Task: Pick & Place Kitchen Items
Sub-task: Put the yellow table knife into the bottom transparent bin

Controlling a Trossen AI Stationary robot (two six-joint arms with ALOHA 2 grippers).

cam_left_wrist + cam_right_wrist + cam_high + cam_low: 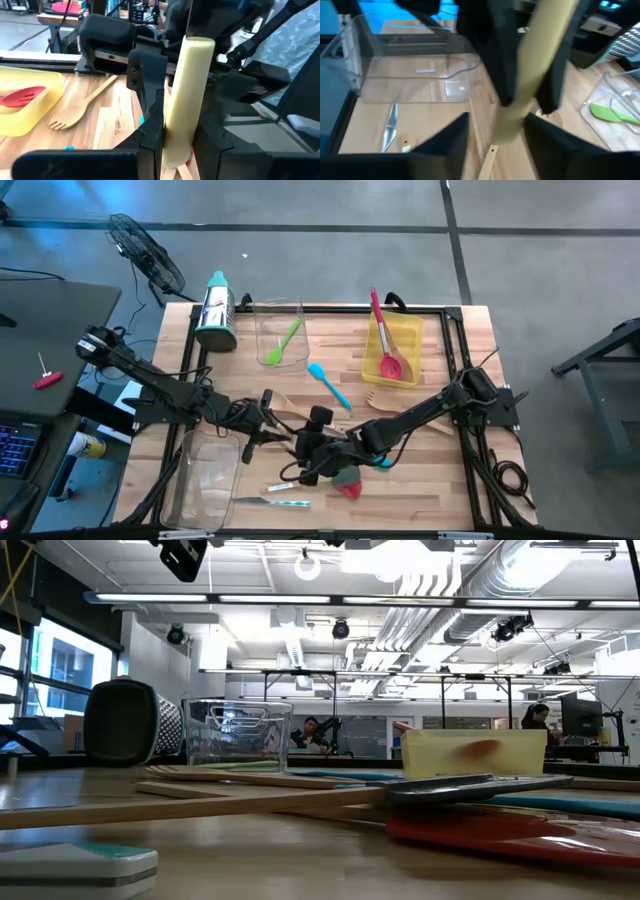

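Sorting partly done. Left to right: green spatula (286,340) in the far clear bin (263,315); red spatula (385,340) in the yellow bin (410,330). About ten utensils remain on the table (440,490).

Mid-table handoff: left gripper (175,145) clamps a pale, smooth, round wooden handle (187,95); right gripper (492,132) straddles it, jaws parted.

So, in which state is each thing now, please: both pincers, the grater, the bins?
Left pincer: shut on wooden handle.
Right pincer: open around that handle.
Grater: lying on its side.
Small clear bin: upright, green spatula inside.
Yellow bin: upright, red spatula inside.
Blue spatula: lying flat, untouched.
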